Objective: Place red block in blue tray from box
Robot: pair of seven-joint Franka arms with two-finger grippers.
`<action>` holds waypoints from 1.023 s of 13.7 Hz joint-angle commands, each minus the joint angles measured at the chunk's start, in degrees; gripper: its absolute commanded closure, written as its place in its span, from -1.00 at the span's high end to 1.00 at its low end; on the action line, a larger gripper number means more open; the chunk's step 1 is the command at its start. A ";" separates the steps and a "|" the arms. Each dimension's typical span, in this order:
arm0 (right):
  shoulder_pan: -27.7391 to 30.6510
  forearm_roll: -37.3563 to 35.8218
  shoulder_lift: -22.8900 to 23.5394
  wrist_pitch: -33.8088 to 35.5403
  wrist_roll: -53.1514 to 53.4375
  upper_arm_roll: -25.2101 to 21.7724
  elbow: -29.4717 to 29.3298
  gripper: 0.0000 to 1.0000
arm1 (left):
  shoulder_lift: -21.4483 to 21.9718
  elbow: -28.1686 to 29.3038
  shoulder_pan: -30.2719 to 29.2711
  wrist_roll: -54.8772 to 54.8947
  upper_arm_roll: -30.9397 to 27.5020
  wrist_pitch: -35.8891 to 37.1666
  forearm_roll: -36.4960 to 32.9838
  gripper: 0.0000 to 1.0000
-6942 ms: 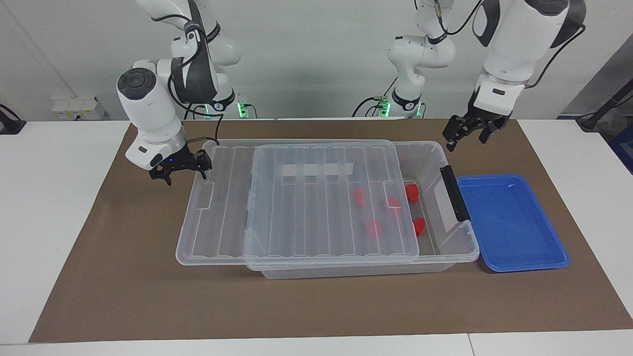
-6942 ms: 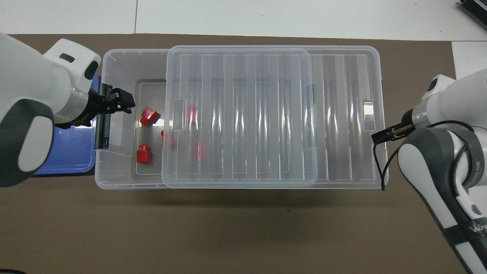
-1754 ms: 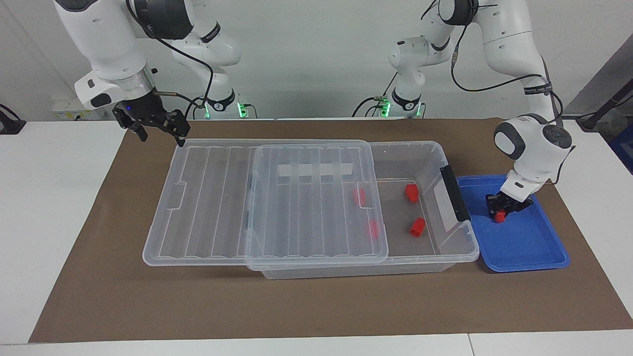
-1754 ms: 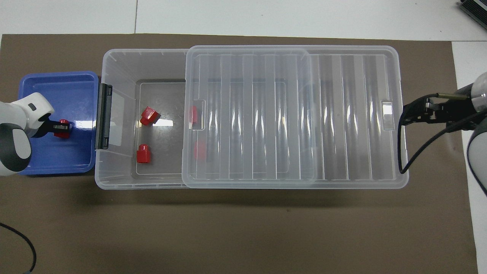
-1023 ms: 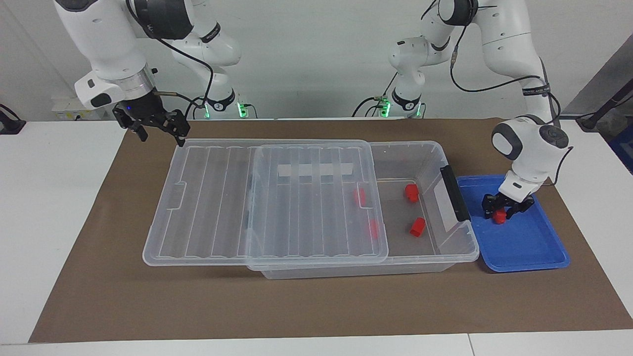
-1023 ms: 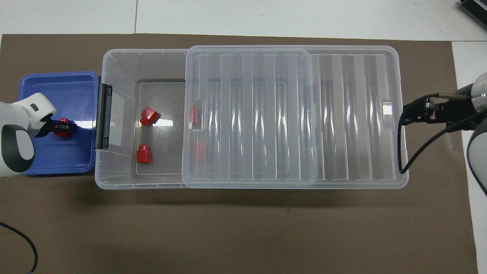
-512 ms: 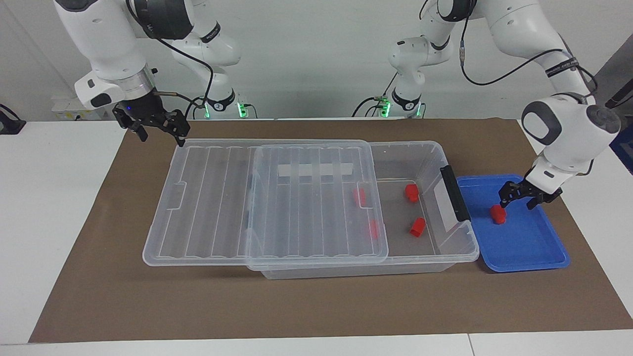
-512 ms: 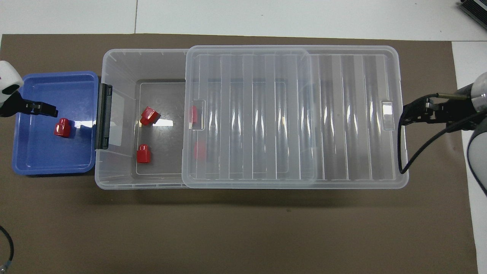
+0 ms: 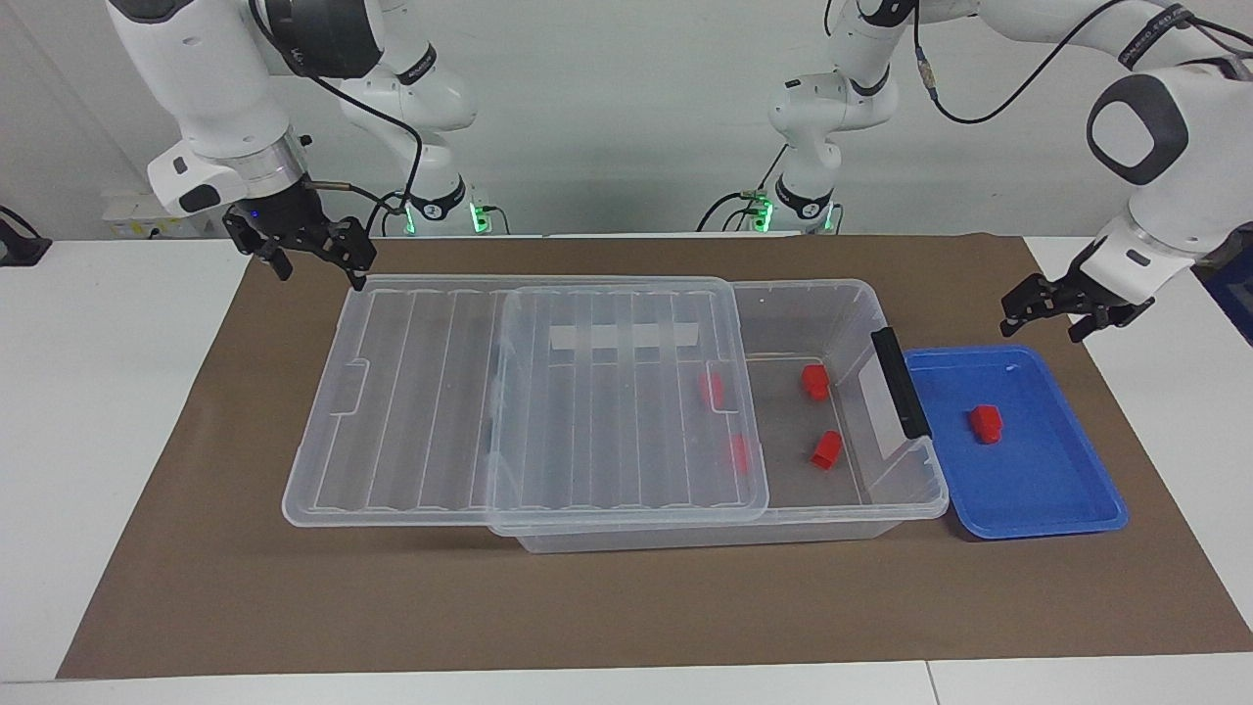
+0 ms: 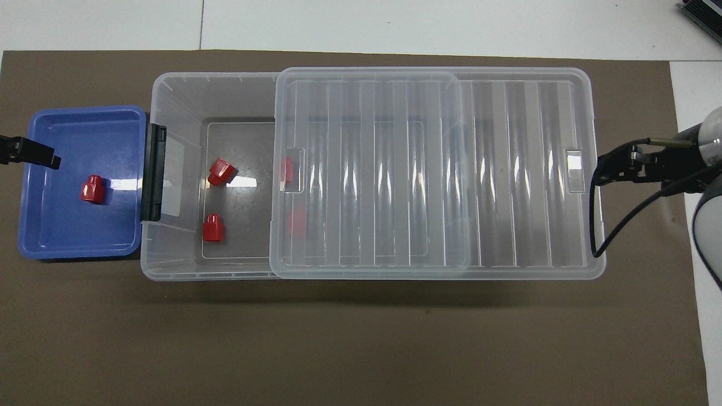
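While the small bright red plastic block (image 9: 986,423) lies loose in the shallow blue plastic tray (image 9: 1067,514), beside the large clear plastic storage box (image 9: 832,304), I see my left hand (image 9: 1061,315) raised over the brown mat (image 9: 626,607) just off the tray's rim, fingers spread and empty. My right hand (image 9: 311,257) waits, open and empty, by the slid-aside ribbed lid (image 9: 421,411).

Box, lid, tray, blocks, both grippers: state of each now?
box: partly uncovered at the latch end.
lid: slid toward the right arm's end.
blue tray: holds one red block.
left gripper: open, empty, raised by the tray.
right gripper: open, waits at the lid's end.
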State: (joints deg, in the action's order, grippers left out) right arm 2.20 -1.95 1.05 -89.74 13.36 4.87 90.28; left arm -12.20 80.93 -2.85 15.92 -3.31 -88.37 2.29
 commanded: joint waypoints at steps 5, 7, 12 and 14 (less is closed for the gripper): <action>0.70 0.98 -1.49 -0.34 0.44 0.31 1.65 1.00 | 12.36 11.23 3.90 -0.89 -0.56 0.76 0.17 1.00; 0.70 0.98 -1.49 -0.34 0.44 0.31 1.65 1.00 | 12.82 12.41 3.82 -0.72 -0.82 -1.71 0.17 1.00; 0.70 0.98 -1.49 -1.30 0.61 0.31 1.65 1.00 | 15.98 12.93 9.08 -0.89 -1.78 -0.41 -1.85 1.00; 0.79 0.98 -1.32 -4.46 0.44 0.31 1.92 -0.18 | 16.33 13.03 9.70 -0.98 -1.78 0.21 -1.94 1.00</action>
State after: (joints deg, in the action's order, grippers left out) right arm 2.20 -1.95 1.04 -91.52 13.36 4.87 90.33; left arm 1.84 91.34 5.21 15.31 -3.89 -88.04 1.43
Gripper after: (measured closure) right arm 0.070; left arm 0.000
